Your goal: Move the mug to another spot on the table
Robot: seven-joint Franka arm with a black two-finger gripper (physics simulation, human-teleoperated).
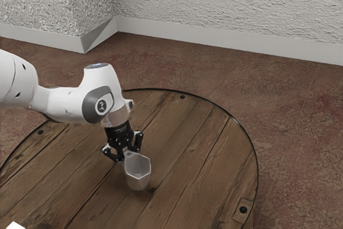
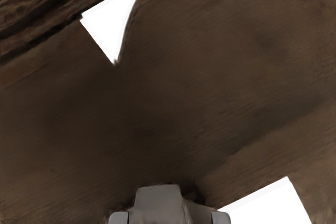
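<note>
Mug (image 1: pixel 138 174) stands upright on the table (image 1: pixel 203 143) just beneath the gripper (image 1: pixel 124 155).

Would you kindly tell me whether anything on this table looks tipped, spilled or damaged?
Nothing stands out. The mug stands upright and whole on the round wooden table, with nothing spilled around it, and the pincer sits at its rim.

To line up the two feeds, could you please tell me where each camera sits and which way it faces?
Exterior view: raised at the side, facing down across the table at the mug; the arm enters from the exterior view's left.
Wrist view: on the hand, facing down at the table planks, the mug blurred just under it.
Shared: table and mug.
</note>
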